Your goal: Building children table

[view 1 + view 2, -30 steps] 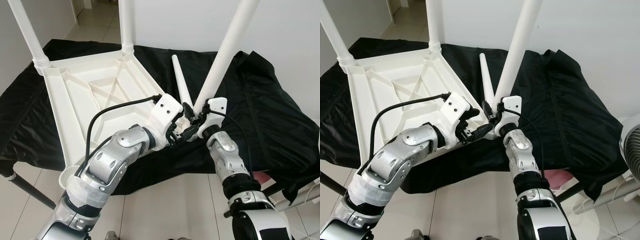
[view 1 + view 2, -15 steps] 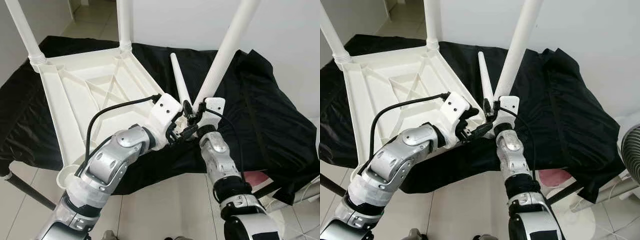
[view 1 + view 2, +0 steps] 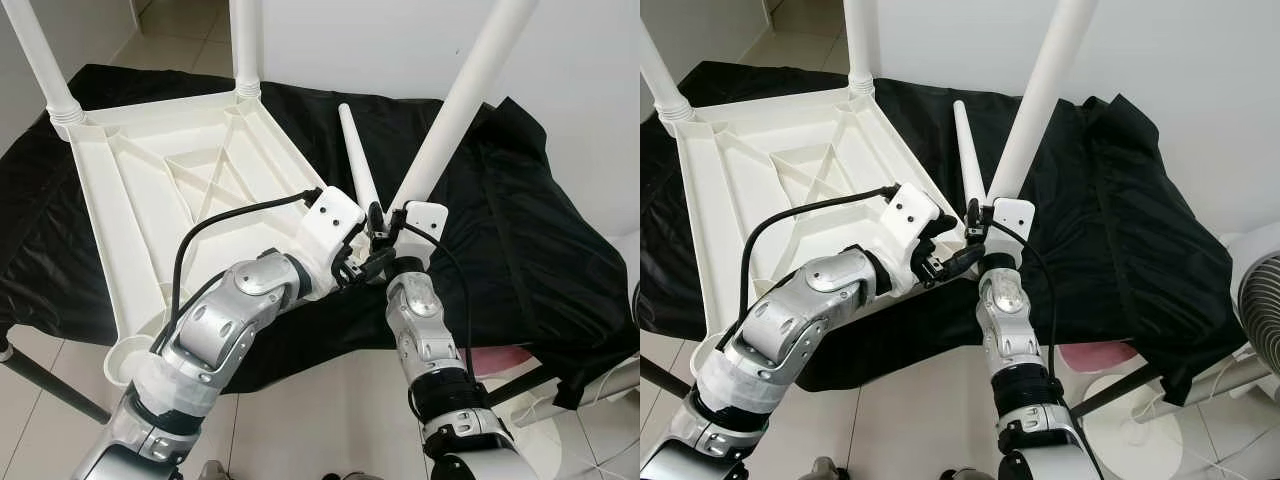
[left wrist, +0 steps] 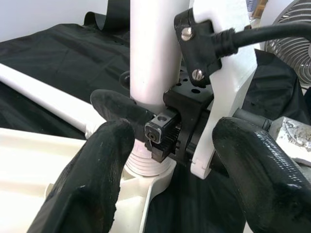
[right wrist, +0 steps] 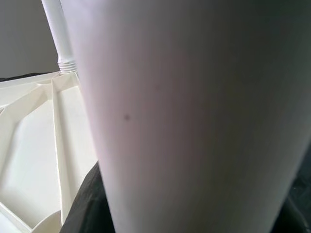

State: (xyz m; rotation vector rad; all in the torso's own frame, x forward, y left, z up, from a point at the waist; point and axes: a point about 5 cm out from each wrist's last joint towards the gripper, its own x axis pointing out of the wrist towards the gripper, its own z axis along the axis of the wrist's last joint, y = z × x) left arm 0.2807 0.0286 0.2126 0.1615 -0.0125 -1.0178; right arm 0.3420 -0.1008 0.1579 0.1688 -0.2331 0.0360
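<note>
The white children's table (image 3: 150, 190) lies upside down on a black cloth. Two legs stand upright in its far corners, one far left (image 3: 40, 60) and one further right (image 3: 245, 40). A third white leg (image 3: 455, 110) leans to the right at the near right corner, its threaded base (image 4: 146, 165) at the socket. My right gripper (image 3: 385, 225) is shut on that leg just above its base; the leg (image 5: 184, 121) looms close in the right wrist view. My left gripper (image 3: 362, 265) hovers open beside it, its fingers (image 4: 92, 179) spread to either side of the right gripper (image 4: 180, 126). A loose leg (image 3: 358, 165) lies on the cloth.
The black cloth (image 3: 530, 230) drapes over a low stand, with tiled floor (image 3: 320, 410) in front. A white fan (image 3: 1260, 310) stands at the right on the floor. Something pink (image 3: 1090, 355) shows under the cloth's edge.
My right elbow has swung inward to the left, so the forearm now stands more upright under the held leg. The left arm stays put. The camera has shifted slightly.
</note>
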